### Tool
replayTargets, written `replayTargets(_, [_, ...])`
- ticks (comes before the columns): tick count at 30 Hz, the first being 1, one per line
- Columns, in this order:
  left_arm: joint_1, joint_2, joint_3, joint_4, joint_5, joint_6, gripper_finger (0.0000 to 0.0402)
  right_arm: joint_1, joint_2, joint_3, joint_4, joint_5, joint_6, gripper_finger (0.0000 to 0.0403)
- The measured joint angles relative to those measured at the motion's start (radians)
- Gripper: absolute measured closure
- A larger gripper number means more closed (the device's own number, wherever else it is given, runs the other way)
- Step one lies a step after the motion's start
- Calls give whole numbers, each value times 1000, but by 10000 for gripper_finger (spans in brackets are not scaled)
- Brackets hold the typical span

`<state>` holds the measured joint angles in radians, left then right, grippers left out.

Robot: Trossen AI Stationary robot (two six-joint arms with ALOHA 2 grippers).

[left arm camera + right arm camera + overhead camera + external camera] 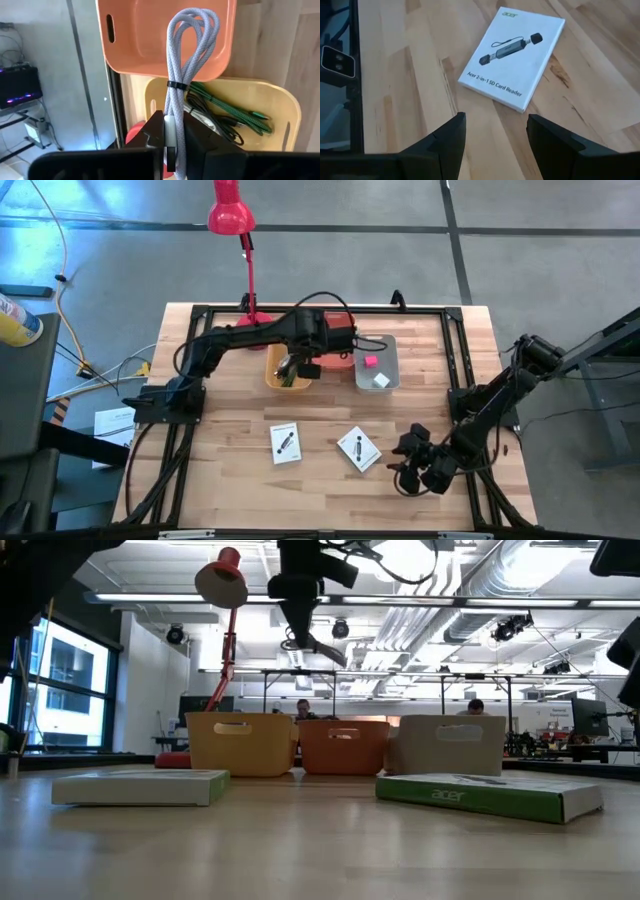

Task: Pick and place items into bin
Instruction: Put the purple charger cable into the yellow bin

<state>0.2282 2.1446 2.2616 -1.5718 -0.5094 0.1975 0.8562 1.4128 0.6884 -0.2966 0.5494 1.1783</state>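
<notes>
**Coiled Cable Held Above the Yellow Bin**

Above the yellow bin (290, 372), the left gripper (292, 366) hung with its jaws closed on a bundled grey-white braided cable (186, 60). The cable's lower end sat pinched between the two dark fingers (197, 140), and its loops, cinched by a thin black tie, reached out past the fingertips toward the orange bin (165, 37). In the left wrist view the loops overlapped the orange bin's rim, while the yellow bin lay directly beyond the gripper. Inside the yellow bin lay a green braided cable (232, 111) tangled with a black cable (220, 125).

The orange bin stood just beside the yellow bin, and a grey bin (377, 363) stood on the orange bin's far side from it. In the grey bin lay a pink cube (369, 362) and a white cube (381, 380), close together but apart.

Well away from the yellow bin, toward the table's front edge, two white boxes lay flat on the wood: one (286, 443) almost straight out from the yellow bin, the other (358, 448) beside it, printed with a card reader. The right gripper (414, 463) waited low over the table near that second box, jaws open and empty, the box lying just beyond its fingertips (451, 135) without touching them.

A red lamp (232, 215) rose behind the yellow bin.
</notes>
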Motion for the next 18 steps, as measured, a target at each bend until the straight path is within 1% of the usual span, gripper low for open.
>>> replayTargets(3, [5,-18,0,0,-12,0,374,11,0,0,-6,6,16,204])
replayTargets(9, [7,-39,0,1,-65,-1,392,15,0,0,-9,21,23,204])
replayTargets(12, [7,-54,-23,2,-90,-28,387,15,0,0,-10,26,23,204])
replayTargets(15, [7,-89,-116,3,-106,-87,378,15,0,0,-9,32,27,204])
replayTargets(18, [8,-137,-252,6,-134,-181,382,15,0,0,-9,32,29,204])
